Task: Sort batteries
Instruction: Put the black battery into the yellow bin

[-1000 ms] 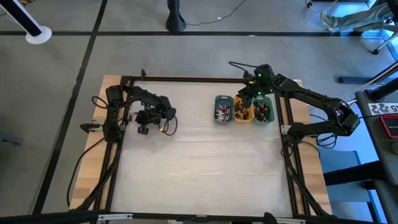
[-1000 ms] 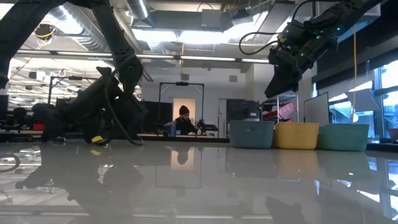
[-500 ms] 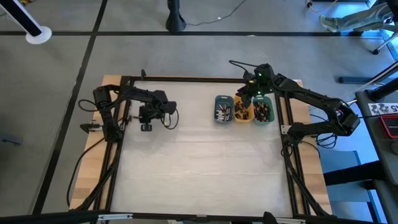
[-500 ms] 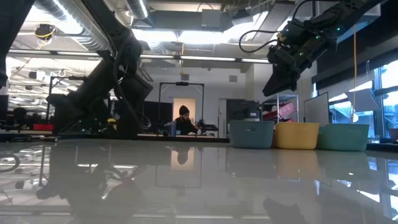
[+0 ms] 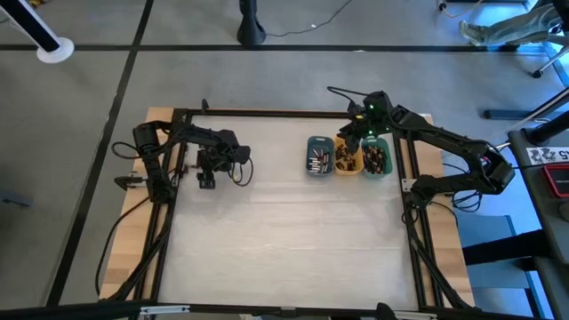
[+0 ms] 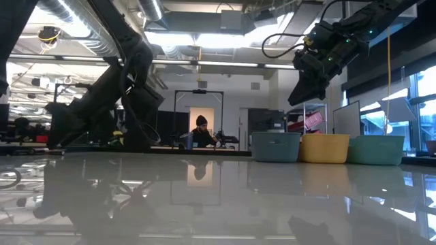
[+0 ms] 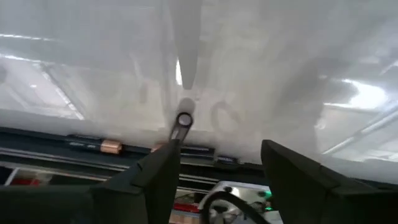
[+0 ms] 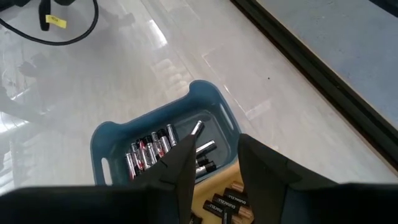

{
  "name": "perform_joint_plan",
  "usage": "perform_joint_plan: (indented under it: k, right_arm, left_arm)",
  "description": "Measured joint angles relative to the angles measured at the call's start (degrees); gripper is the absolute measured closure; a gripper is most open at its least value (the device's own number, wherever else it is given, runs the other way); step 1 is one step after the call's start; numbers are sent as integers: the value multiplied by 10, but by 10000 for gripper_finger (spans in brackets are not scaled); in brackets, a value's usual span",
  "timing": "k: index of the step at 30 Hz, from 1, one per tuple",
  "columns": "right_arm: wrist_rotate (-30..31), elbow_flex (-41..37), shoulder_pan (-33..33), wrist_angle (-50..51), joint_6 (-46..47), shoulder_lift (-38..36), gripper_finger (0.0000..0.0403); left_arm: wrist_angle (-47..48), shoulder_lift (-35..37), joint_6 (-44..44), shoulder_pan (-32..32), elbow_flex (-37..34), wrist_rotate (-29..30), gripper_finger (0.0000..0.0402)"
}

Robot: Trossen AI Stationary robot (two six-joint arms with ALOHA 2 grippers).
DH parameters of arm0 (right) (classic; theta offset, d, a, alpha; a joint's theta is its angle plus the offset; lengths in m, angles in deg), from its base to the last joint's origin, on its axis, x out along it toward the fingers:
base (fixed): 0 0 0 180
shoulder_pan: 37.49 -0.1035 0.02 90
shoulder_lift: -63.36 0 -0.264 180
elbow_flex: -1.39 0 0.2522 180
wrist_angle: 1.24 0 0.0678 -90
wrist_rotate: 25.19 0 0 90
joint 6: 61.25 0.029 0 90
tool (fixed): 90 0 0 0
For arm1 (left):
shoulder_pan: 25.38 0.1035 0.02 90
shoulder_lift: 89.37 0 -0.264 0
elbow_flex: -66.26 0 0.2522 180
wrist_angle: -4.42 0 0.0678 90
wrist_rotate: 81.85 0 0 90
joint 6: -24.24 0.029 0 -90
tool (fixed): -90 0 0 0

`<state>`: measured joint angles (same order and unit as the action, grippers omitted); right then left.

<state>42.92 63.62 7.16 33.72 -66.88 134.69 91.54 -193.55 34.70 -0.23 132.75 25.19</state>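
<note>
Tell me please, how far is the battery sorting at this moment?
Done: batteries lie in the blue tray, and more in the orange tray and green tray. In hand: the right gripper hangs above the blue and orange trays, with nothing seen between its fingers. The left gripper is open by loose batteries. Left: a few loose batteries at the table's left edge.

Both arms over the table's far half
Left gripper (image 5: 206,180) low, fingers parted; right gripper (image 5: 355,140) raised, tilted down, fingers apart
</note>
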Motion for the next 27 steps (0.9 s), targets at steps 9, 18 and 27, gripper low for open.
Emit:
perform_joint_plan:
  k: [9,18,27]
  right_arm:
    - [-2,0,0,0,0,0,281]
    - [-3,0,0,0,9,0,281]
    - [-9,0,0,0,11,0,281]
  left_arm:
    - [-42,0,25,10,-40,64,191]
    - [-76,0,66,48,-71,60,191]
    - [-84,-2,92,57,-72,54,257]
